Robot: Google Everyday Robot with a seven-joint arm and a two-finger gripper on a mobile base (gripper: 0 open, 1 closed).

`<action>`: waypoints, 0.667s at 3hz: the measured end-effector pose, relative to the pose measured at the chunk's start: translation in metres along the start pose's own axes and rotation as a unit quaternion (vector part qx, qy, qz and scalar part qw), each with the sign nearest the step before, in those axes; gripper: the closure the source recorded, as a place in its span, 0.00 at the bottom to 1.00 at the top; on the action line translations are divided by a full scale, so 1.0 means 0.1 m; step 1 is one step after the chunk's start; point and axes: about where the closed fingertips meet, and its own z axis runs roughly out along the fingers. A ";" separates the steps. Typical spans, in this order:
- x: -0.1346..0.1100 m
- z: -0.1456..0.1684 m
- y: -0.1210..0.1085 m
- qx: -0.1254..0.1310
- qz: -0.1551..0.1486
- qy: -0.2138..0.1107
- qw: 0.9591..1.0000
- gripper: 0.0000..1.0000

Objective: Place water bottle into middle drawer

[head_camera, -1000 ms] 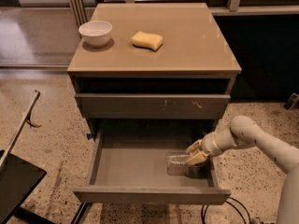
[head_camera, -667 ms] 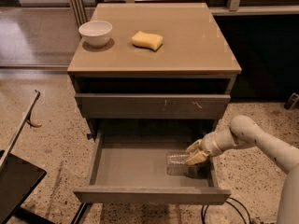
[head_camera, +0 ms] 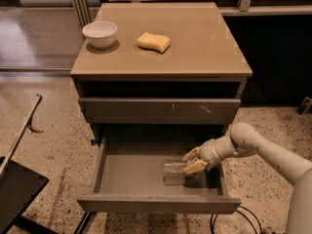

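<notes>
1. The robot's arm [head_camera: 273, 152] runs off the right edge, so its base is out of sight.
2. The gripper [head_camera: 186, 164] reaches into the open middle drawer [head_camera: 146, 204] at its right side, its two tan fingers [head_camera: 194, 153] spread apart.
3. The water bottle [head_camera: 173, 172] is held on its side just above the drawer floor, right of centre, with one end in the gripper.
4. It is small, clear and crinkled, and faint against the grey floor.
</notes>
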 end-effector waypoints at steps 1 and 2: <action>0.08 0.26 0.03 -0.022 0.010 0.004 1.000 1.00; 0.26 0.41 0.01 -0.028 0.032 0.005 0.999 0.82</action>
